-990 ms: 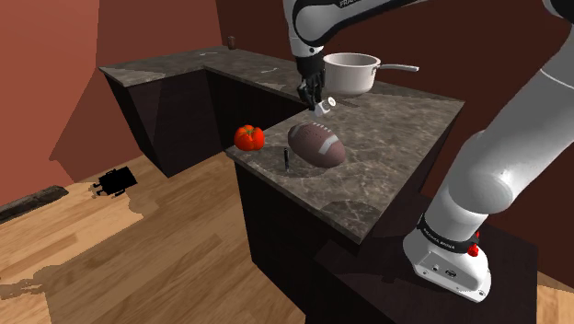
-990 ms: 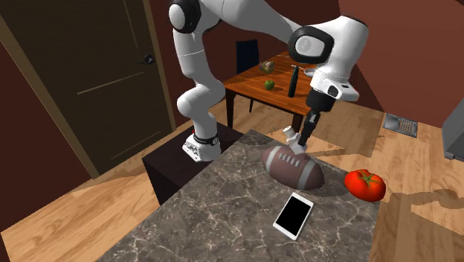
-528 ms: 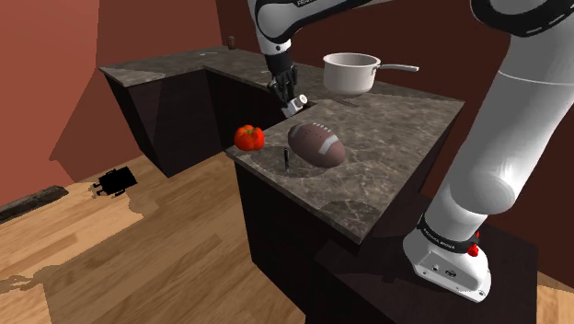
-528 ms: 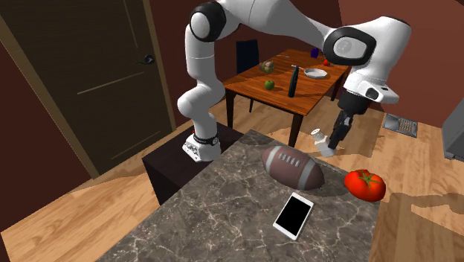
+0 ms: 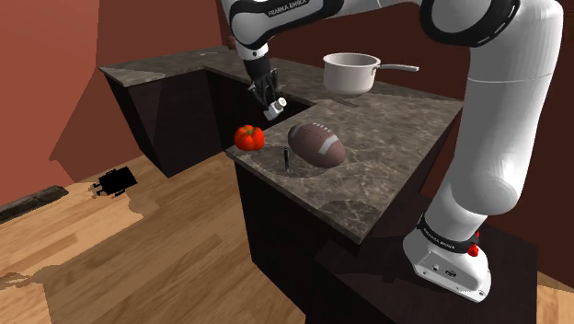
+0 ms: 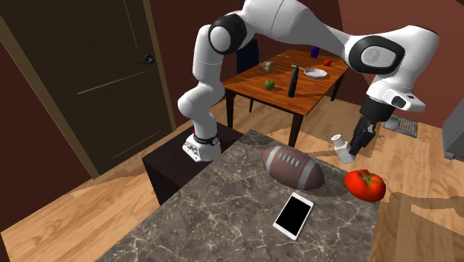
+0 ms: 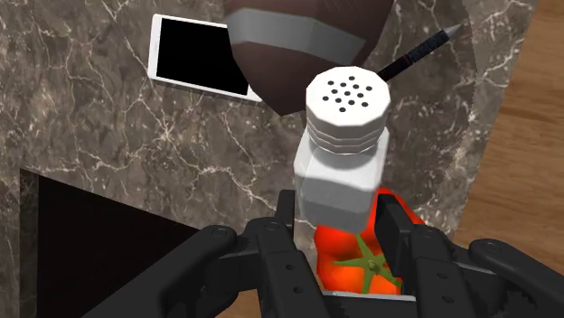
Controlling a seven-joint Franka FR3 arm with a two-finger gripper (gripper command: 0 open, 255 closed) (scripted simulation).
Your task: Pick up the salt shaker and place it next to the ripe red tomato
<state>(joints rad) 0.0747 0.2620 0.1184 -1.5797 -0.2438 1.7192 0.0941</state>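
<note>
My gripper [image 5: 270, 101] is shut on a white salt shaker [image 5: 277, 108] with a holed round cap and carries it in the air. The red tomato [image 5: 248, 137] lies at the counter's corner, below the shaker and to the shoulder view's left. In the second exterior view the gripper [image 6: 354, 146] holds the shaker [image 6: 340, 146] just above and left of the tomato [image 6: 364, 184]. In the wrist view both fingers [image 7: 391, 221] clasp the shaker's [image 7: 342, 149] body, and the tomato [image 7: 360, 264] shows right beneath it.
A brown football [image 5: 316, 143] lies on the marble counter [image 5: 386, 175] beside the tomato. A white phone [image 6: 294, 214] with a black screen lies flat beyond the ball. A grey pot [image 5: 351, 72] stands at the counter's back. A dining table [image 6: 286, 78] stands further off.
The arm has swung the held shaker from above the football toward the shoulder view's left, until it hangs over the tomato. The fingers stayed shut on it throughout.
</note>
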